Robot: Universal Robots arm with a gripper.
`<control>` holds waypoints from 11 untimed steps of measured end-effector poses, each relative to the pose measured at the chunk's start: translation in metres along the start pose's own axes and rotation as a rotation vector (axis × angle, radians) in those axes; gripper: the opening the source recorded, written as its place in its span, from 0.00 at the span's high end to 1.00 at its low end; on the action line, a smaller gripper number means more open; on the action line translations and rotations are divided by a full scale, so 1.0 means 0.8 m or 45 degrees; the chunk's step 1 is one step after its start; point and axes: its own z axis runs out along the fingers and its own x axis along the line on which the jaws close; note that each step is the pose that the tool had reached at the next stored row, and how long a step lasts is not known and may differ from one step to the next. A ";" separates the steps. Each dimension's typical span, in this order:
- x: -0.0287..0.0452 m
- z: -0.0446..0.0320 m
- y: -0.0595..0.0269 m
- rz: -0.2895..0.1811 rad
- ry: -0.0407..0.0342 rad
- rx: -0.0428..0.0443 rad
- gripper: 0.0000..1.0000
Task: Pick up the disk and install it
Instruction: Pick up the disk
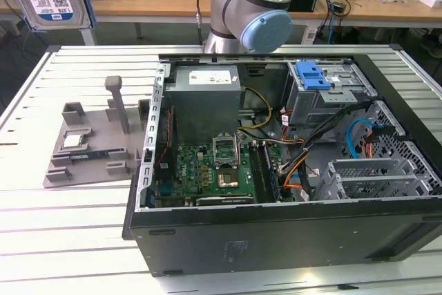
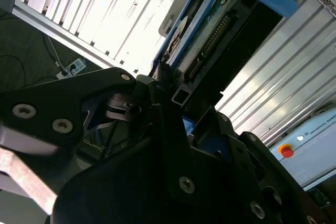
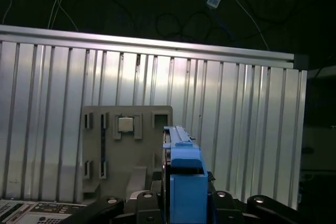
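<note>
**A:** What does the gripper [image 3: 185, 196] have?

**B:** Its black fingers are clamped on the disk [image 3: 181, 153], one on each flat side. In the first wrist view the disk is seen edge-on. Its long axis runs straight out from the jaws, with the blue plastic bracket as the leading rim.

**A:** And from the other side?

**B:** The second wrist view shows the bare underside, with a circuit board and a row of connector pins along one short end. In the exterior view the disk is upright at the top left corner, white and blue label facing outward, clear of every surface.

**A:** What lies beneath it?

**B:** A grey moulded fixture [image 3: 142, 156] with slots and posts, holding a small square chip [image 3: 125, 124]. It sits on the ribbed aluminium table [image 3: 252, 108].

**A:** And the computer?

**B:** The open black steel case [image 1: 276, 233] lies right beside the fixture, toward the exterior view's right. Past the green motherboard [image 1: 207, 167] is the perforated metal drive cage [image 1: 331, 98], topped by a blue latch [image 1: 313, 75]. So the cage lies across the case from the disk.
</note>
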 end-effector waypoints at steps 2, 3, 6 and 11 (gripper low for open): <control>-0.0004 -0.0068 0.000 0.000 -0.0009 0.000 0.63; -0.0006 -0.0097 0.000 0.000 -0.0014 0.000 0.63; -0.0013 -0.0215 0.001 0.000 -0.0033 0.000 0.63; -0.0023 -0.0367 0.001 0.000 -0.0058 0.001 0.63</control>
